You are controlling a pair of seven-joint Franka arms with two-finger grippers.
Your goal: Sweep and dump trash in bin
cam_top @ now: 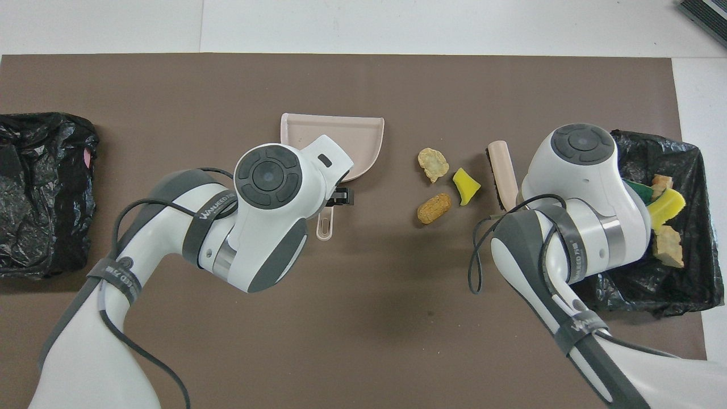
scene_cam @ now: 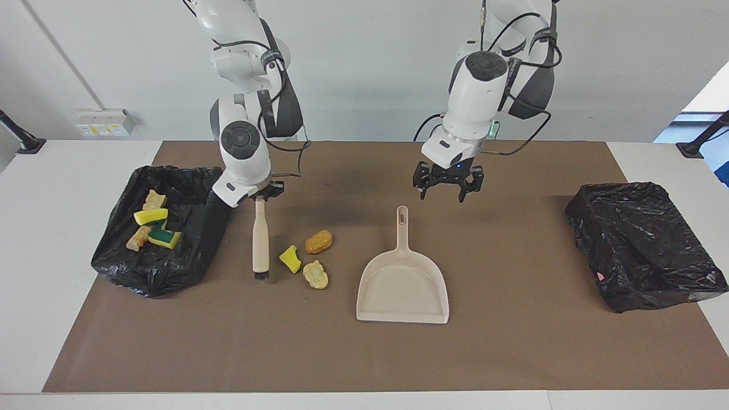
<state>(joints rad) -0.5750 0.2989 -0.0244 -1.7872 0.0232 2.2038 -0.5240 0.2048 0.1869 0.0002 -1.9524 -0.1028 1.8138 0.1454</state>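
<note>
Three pieces of trash lie on the brown mat: a yellow sponge piece point(scene_cam: 290, 259) point(cam_top: 465, 186), an orange lump point(scene_cam: 318, 241) point(cam_top: 434, 208) and a pale lump point(scene_cam: 315, 274) point(cam_top: 433, 163). Beside them hangs a beige brush point(scene_cam: 261, 239) point(cam_top: 504, 173), bristles above the mat. My right gripper point(scene_cam: 263, 195) is shut on the handle's end. The beige dustpan point(scene_cam: 402, 287) point(cam_top: 332, 139) rests flat beside the trash, toward the left arm's end. My left gripper point(scene_cam: 442, 196) point(cam_top: 341, 196) hangs open over the mat just beside the dustpan handle's tip point(scene_cam: 402, 213). The black-lined bin point(scene_cam: 188, 239) point(cam_top: 690, 278) holds several more scraps.
A second, crumpled black bag point(scene_cam: 643, 245) point(cam_top: 40, 193) sits at the left arm's end of the mat. The brown mat point(scene_cam: 364, 353) covers most of the white table.
</note>
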